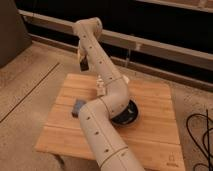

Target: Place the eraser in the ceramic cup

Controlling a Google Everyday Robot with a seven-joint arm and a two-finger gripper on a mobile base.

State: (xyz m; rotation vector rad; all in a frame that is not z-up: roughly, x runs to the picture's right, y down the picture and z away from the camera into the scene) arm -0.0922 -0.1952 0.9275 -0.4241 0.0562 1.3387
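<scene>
My gripper [84, 63] hangs down from the wrist above the back left part of the wooden table [150, 137]. It looks dark, and I cannot make out whether anything is in it. The black eraser does not show anywhere on the table. A sliver of the cream-white ceramic cup [126, 78] shows behind the arm near the table's back middle; most of it is hidden. The gripper is to the left of the cup and higher than it.
A small white bottle [100, 88] stands against the arm near the table's middle. A blue-grey block [78, 106] lies at the left. A wide dark bowl [129, 115] sits at the centre, half hidden by the arm. Cables [202, 135] lie on the floor at the right.
</scene>
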